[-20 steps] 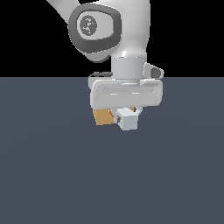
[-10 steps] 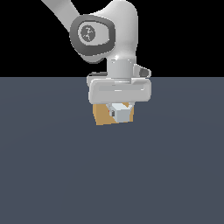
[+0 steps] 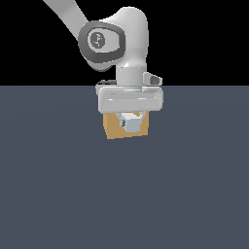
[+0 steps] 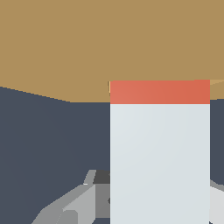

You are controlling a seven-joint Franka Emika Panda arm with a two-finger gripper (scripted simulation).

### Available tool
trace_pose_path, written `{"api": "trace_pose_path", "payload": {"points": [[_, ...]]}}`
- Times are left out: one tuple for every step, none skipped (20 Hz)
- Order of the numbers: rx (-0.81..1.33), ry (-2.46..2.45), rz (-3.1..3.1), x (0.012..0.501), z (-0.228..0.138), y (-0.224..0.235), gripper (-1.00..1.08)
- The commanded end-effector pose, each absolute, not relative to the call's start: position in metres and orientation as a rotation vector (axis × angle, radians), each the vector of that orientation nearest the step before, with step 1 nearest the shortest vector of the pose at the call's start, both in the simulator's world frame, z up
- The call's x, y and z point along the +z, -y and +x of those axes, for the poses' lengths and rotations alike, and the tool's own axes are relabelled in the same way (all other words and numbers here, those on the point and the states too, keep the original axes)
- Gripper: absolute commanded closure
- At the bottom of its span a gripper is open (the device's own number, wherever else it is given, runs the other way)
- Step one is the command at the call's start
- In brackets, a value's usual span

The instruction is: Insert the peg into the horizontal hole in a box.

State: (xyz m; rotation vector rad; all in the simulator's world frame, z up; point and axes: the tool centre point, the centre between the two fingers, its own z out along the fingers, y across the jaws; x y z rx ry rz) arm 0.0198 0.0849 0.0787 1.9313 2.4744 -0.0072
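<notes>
The tan box (image 3: pixel 114 128) rests on the dark floor, mostly behind my hand. My gripper (image 3: pixel 130 124) is shut on the peg (image 3: pixel 130 120), a white bar with an orange-red end, right in front of the box. In the wrist view the peg (image 4: pixel 159 153) runs forward from between my grey fingers (image 4: pixel 65 209) to the box (image 4: pixel 87 43). Only a short strip of its orange-red end shows where it meets the box's face. The hole is hidden by the peg's end, so how deep the peg sits cannot be told.
A flat dark grey-blue floor (image 3: pixel 58 194) spreads around the box. The white arm (image 3: pixel 121 44) rises above the hand towards the exterior view's left.
My hand has carried the peg towards the exterior view's left, from beside the box to directly in front of it. The box has stayed in place.
</notes>
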Motion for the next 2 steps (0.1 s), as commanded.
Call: {"api": "trace_pose_path", "payload": {"points": [[0.003,-2.488,1.916,0.0804,0.0205,-0.0950,1.08],[0.003,-2.488,1.916,0.0804,0.0207,-0.0946,1.08]]}}
